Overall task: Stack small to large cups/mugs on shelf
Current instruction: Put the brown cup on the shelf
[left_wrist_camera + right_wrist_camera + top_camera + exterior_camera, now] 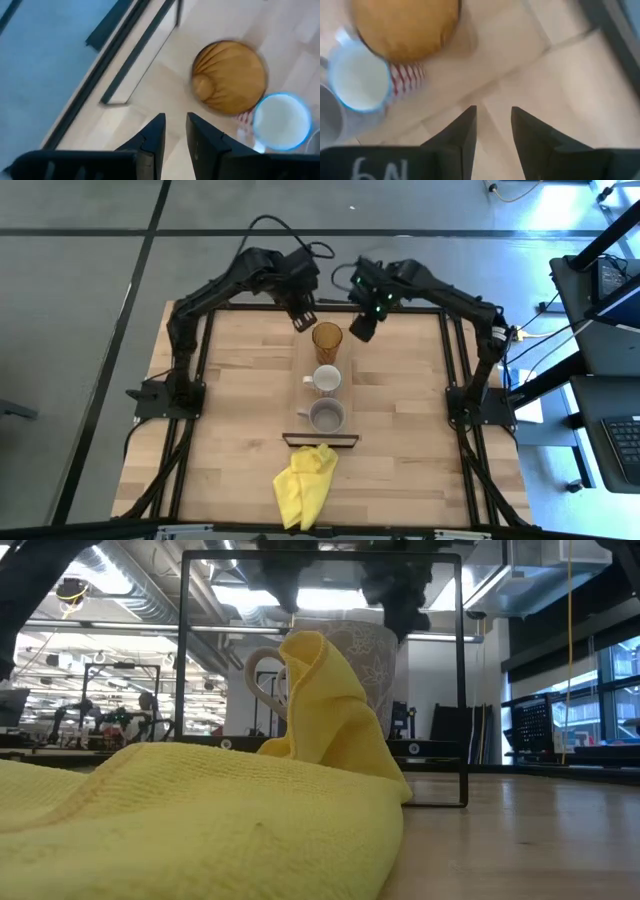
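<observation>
Both arms reach in from the far corners and hang over the far end of the shelf [325,395]. Left gripper [304,318] just off the amber tumbler [327,338] on its left, fingers [152,142] a narrow gap apart, holding nothing. Right gripper [362,328] just off the tumbler's right, fingers [465,135] slightly parted, also empty.

Tumbler, white mug [326,380] and grey mug [326,417] sit in a row along the shelf: tumbler farthest, white mug in the middle, grey mug nearest the dark lip [320,440]. Wrist views show the white mug close beside the tumbler.

Yellow cloth [303,482] lies crumpled on the butcher-block table [230,410] just past the lip, filling the low view's foreground. Bare tabletop on both sides of the shelf. Grey floor around the table; a lab room behind.
</observation>
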{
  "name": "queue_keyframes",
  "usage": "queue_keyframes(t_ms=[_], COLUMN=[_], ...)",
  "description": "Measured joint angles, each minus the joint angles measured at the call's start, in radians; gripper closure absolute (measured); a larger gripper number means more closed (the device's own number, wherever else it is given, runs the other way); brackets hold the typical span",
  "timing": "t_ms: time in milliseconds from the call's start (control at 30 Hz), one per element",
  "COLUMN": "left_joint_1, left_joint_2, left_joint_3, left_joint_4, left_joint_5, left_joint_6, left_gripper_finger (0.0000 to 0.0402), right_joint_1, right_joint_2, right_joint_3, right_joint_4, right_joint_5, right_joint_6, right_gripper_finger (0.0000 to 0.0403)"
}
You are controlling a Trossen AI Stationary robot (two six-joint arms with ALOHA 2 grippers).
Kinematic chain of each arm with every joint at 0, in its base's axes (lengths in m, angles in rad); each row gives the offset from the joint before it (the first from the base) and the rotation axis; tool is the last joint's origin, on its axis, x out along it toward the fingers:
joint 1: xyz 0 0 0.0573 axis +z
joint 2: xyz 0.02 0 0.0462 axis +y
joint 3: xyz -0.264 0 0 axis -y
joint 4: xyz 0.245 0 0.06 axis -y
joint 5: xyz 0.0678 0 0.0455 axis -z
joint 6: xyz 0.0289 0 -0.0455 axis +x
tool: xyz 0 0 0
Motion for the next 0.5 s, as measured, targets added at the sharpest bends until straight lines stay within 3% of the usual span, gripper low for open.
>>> queue_keyframes(t_ms=[100, 300, 500], left_joint_1=[0.003, 0.002, 0.006], left_joint_2=[-0.008, -0.012, -0.011], left_joint_3=[0.001, -0.006, -0.01], left_joint_4=[-0.029, -0.005, -0.007], left_joint_5=[-0.026, -0.023, -0.023], left_joint_6=[0.0, 0.018, 0.042], left_gripper_finger=[0.0331, 0.0331, 0.0331], right_joint_1=[0.016, 0.102, 0.184], right_joint_2=[0.0, -0.001, -0.001], right_joint_3=[-0.084, -0.261, -0.339], right_joint_4=[-0.012, 0.18, 0.323], right_joint_5=[-0.003, -0.155, -0.164], right_joint_6=[0.03, 0.104, 0.19], right_gripper_finger=[0.028, 0.028, 0.028])
